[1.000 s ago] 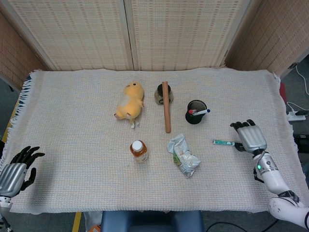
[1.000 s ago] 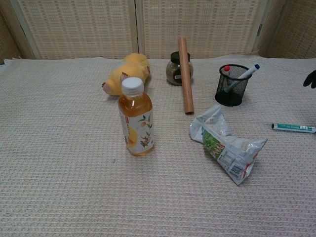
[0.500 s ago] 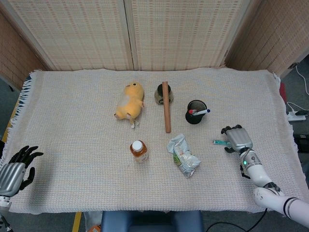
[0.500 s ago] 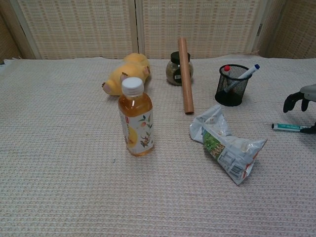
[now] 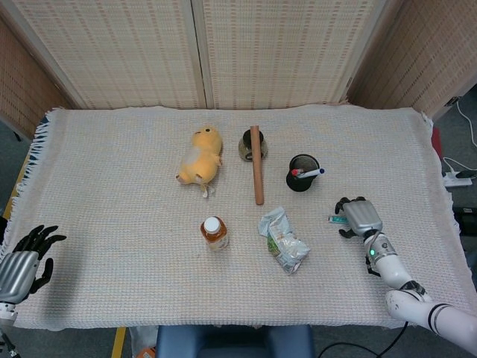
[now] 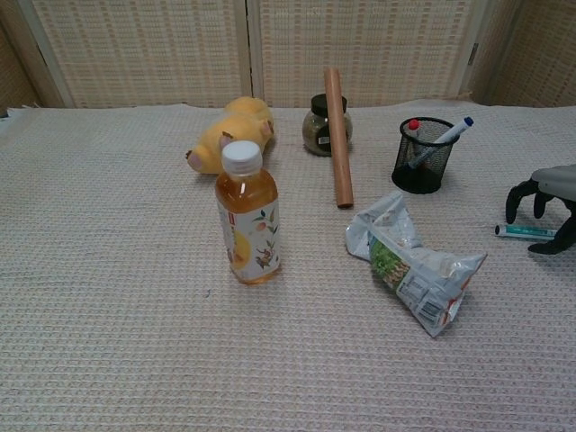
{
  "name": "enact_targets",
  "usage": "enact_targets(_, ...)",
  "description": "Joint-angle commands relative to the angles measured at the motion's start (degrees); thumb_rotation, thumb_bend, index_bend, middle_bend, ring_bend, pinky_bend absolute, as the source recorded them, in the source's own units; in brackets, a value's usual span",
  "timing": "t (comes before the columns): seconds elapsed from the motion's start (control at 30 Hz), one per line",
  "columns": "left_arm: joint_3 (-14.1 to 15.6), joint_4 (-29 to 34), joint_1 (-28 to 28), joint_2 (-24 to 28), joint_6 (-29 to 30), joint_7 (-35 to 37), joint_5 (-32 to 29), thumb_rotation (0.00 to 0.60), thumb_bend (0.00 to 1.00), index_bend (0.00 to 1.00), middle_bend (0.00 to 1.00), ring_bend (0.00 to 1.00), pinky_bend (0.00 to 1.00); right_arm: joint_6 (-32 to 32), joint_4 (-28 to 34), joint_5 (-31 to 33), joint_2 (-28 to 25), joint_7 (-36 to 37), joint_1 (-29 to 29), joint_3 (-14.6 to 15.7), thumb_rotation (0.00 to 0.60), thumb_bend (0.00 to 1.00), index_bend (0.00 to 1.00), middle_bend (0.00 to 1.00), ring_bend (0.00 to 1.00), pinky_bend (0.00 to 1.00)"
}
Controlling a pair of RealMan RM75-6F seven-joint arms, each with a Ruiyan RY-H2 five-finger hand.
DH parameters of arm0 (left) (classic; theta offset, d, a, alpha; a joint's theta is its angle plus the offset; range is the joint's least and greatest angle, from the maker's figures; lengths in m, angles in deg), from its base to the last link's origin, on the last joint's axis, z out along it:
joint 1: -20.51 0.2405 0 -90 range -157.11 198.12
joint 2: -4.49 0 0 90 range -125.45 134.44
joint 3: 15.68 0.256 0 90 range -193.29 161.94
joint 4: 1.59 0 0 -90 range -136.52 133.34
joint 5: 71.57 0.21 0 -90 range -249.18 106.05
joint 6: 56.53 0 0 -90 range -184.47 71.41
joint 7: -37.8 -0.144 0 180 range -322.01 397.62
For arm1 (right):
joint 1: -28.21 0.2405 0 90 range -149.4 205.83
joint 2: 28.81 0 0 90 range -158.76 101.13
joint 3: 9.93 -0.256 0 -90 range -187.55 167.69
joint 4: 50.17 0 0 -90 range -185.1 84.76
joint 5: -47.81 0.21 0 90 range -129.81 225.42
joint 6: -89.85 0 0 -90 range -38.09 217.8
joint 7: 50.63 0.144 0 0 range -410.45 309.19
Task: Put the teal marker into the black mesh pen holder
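Note:
The teal marker (image 5: 337, 219) (image 6: 522, 231) lies flat on the cloth at the right, pointing left. My right hand (image 5: 359, 216) (image 6: 544, 202) arches over its right end, dark fingers pointing down on both sides of it; the marker still rests on the cloth and no grip shows. The black mesh pen holder (image 5: 302, 173) (image 6: 423, 155) stands upright behind and left of the marker, with a red-capped and a blue-capped pen in it. My left hand (image 5: 22, 265) hovers above the near left table edge, fingers spread and empty; the chest view does not show it.
A crumpled snack bag (image 5: 283, 240) lies left of the marker. A tea bottle (image 5: 214, 232) stands in the near middle. Further back are a wooden rod (image 5: 256, 164), a dark jar (image 5: 247, 146) and a yellow plush toy (image 5: 201, 155).
My right hand has moved left and slightly away from the table's right edge, coming over the marker's right end with its fingers curling downward. The marker and left hand have not moved.

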Motion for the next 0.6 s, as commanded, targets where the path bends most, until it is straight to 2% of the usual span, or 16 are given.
enact_targets(0.03,-0.01,-0.10,-0.01,0.04,-0.12,0.24,-0.06,0.600,0.63,0.26,0.09,0.01,0.14,0.11,-0.54,-0.22,0.45,0.23,0.24,0.23,0.600,0.18,0.39,0.23,0.32,0.22)
enact_targets(0.23,-0.03,-0.27,-0.14,0.05,-0.66,0.41,-0.36,0.600,0.63,0.26,0.09,0.01,0.14,-0.78,-1.72,0.07,1.26,0.19,0.37,0.06,0.600,0.18,0.41,0.24,0.33,0.23)
enact_targets(0.6,-0.02,-0.11,-0.09,0.07,-0.74,0.11,-0.46,0.600,0.63,0.26,0.09,0.01,0.14,-1.08,-4.60,0.35,3.35,-0.16,0.90,0.06,0.600,0.25,0.55,0.30,0.37,0.28)
